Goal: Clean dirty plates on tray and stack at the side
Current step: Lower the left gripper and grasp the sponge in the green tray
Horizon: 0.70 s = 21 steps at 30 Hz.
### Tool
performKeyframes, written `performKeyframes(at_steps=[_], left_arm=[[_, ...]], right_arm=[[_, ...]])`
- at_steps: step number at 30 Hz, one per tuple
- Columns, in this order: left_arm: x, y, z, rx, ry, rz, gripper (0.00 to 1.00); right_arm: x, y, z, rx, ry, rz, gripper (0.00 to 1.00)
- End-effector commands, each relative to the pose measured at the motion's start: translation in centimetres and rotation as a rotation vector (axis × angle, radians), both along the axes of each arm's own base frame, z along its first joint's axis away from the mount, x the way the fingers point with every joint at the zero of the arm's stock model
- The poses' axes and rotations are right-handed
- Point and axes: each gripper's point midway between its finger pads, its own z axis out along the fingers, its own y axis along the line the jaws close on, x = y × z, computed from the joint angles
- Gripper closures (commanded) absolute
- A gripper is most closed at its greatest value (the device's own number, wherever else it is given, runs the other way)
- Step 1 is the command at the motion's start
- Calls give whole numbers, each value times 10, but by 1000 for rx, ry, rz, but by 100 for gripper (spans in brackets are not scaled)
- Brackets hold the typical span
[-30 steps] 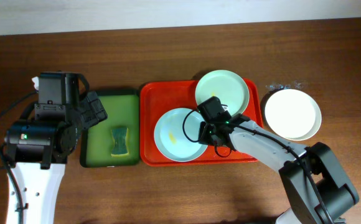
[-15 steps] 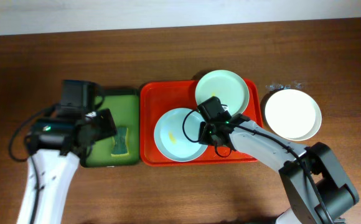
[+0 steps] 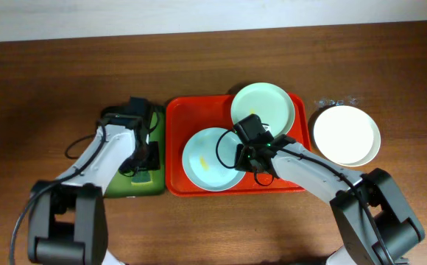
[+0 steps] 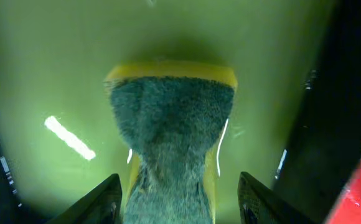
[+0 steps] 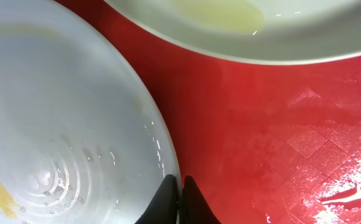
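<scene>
On the red tray (image 3: 180,118) lie two pale mint-blue plates. The near one (image 3: 207,160) has a yellow smear at its centre; the far one (image 3: 263,107) partly overlaps the tray's back rim. My right gripper (image 3: 241,156) is shut on the near plate's right rim (image 5: 168,163). The far plate also shows in the right wrist view (image 5: 243,31). A white plate (image 3: 346,135) rests on the table right of the tray. My left gripper (image 4: 179,202) is open, low over the green and yellow sponge (image 4: 171,130), one finger on each side of it.
The sponge lies in a smaller dark green tray (image 3: 118,173) just left of the red tray; my left arm covers much of it. A small clear wrapper (image 3: 335,101) lies behind the white plate. Brown wood table all around.
My left arm has swung right and down over the green tray, bringing its open gripper onto the sponge. The right arm and the plates have not moved.
</scene>
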Motion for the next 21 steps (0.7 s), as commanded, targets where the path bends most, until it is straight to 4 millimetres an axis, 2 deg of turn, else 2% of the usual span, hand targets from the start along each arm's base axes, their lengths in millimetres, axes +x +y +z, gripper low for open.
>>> performKeyframes(at_steps=[1,5,7,10,13,16,21], left_arm=[[2,-4,-7,-20,4,-36,43],[4,-1,-7,-54,4,-30,48],[3,-4,-7,-82,10,-44,55],[3,-4,-7,-82,10,-44,56],[1,-4,-7,-80,17,-43,65],[-2,3,-10,-40,24,-38,67],[-2,4,-11,-37,22,-38,67]], right_arm=[[-3,-3,-4,-26,8,-3,96],[-3,-3,-4,-26,8,-3,96],[-3,-3,-4,-26,8,-3,96],[-3,-3,-4,-26,8,-3,96],[-4,-4,-5,-28,11,-3,96],[-4,-4,-5,-27,10,-3,96],[-4,-4,-4,-27,10,-3,96]])
